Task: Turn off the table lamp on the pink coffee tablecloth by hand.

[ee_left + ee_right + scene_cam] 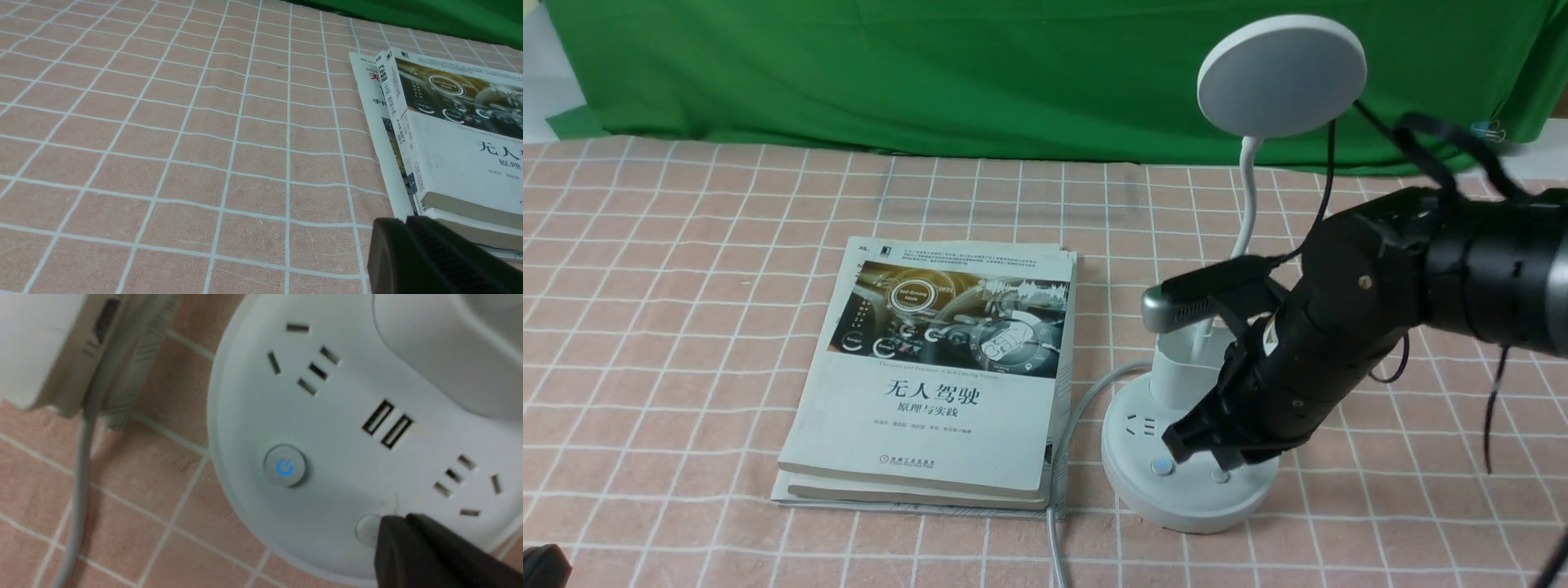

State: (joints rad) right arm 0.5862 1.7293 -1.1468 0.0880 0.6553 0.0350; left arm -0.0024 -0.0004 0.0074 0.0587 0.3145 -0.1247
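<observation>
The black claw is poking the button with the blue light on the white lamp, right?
No. The right claw is at the plain button on the table lamp, not the blue-lit button, which sits uncovered beside it. The right wrist view shows this.

A stack of books (461, 163) lies on the pink coffee tablecloth (163, 143), and the black left gripper (429, 261) shows near its corner.

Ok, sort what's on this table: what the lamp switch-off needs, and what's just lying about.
For the job: table lamp; its lit button and unlit button; right gripper, shut, tip at the unlit one; pink coffee tablecloth underneath.
Lying about: stack of books; green cloth behind.
</observation>
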